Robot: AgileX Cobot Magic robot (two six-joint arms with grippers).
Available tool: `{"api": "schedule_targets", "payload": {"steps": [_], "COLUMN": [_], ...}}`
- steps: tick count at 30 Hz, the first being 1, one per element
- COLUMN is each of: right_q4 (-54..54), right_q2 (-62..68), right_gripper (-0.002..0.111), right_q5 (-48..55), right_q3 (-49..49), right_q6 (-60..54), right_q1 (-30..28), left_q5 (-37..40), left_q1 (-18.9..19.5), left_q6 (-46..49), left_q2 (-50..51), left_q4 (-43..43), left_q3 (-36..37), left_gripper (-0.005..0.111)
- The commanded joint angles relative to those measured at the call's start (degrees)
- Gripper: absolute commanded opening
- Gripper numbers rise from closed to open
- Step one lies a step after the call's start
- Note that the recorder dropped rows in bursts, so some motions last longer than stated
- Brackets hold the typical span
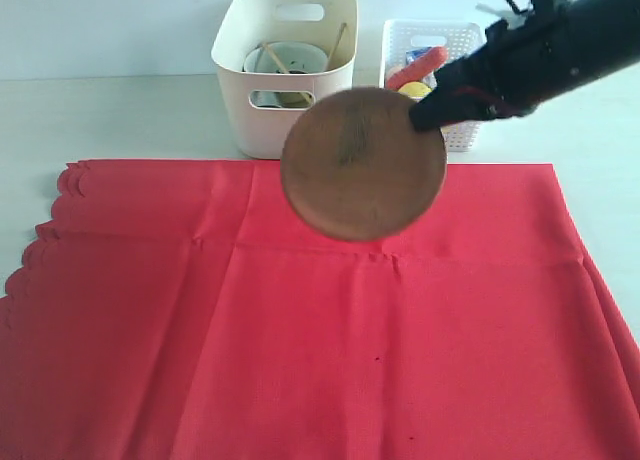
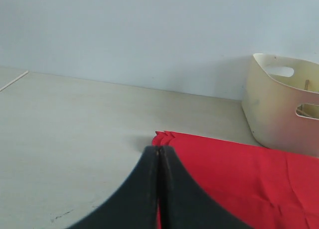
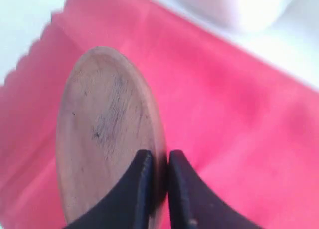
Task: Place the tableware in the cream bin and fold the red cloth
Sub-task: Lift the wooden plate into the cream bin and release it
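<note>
**Operator:** What is my right gripper (image 1: 425,115) doing?

**Spotter:** It is clamping the rim of the round brown wooden plate (image 1: 362,165). In your wrist view the fingers (image 3: 142,179) are sitting narrow, one pressing on each face.

**Operator:** Where is the plate hanging?

**Spotter:** Just in front of the cream bin (image 1: 285,115), hiding part of the bin's front wall in the exterior view. It is hovering over the strip of red cloth (image 1: 300,360) nearest the bin. I am judging it clear of the fabric.

**Operator:** Which way is it lying from my grip?

**Spotter:** You are holding the edge on the side of the white lattice basket (image 1: 455,35), which is standing just beside the bin. The disc is reaching from your fingers across the bin's front. Being round, it is offering no long axis, so its tilt is what matters. The broad face is turning away from the bin and up toward the exterior camera. The bin's mouth is lying behind it, with a pale bowl (image 1: 300,52) already inside. I am reckoning you are needing an edge-first entry.

**Operator:** And my other arm?

**Spotter:** Your left gripper (image 2: 158,159) is pressing shut on nothing, by the cloth's scalloped corner, apart from the bin. Your right arm is working nearer.
</note>
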Motion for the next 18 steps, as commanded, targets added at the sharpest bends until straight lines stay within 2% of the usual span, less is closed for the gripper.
{"api": "schedule_targets", "payload": {"steps": [1,14,18], "right_q4": [6.0,30.7,33.4], "right_q2": [0.3,24.8,31.5], "right_gripper": [0.000,0.000,0.000], "right_q5": [-4.0,-7.2,-7.9], "right_q3": [-6.8,-32.9,-40.0], "right_q6": [0.0,-0.2,-0.2], "right_q1": [-0.2,-0.2,-0.2], "left_q5": [-0.2,-0.2,-0.2], "left_q1": [0.1,0.1,0.1], "left_q6": [0.3,0.3,0.3], "left_q2": [-0.3,-0.3,-0.3], "left_q4": [-0.2,-0.2,-0.2], "left_q3": [0.2,0.2,0.2], "left_gripper": [0.000,0.000,0.000]}}
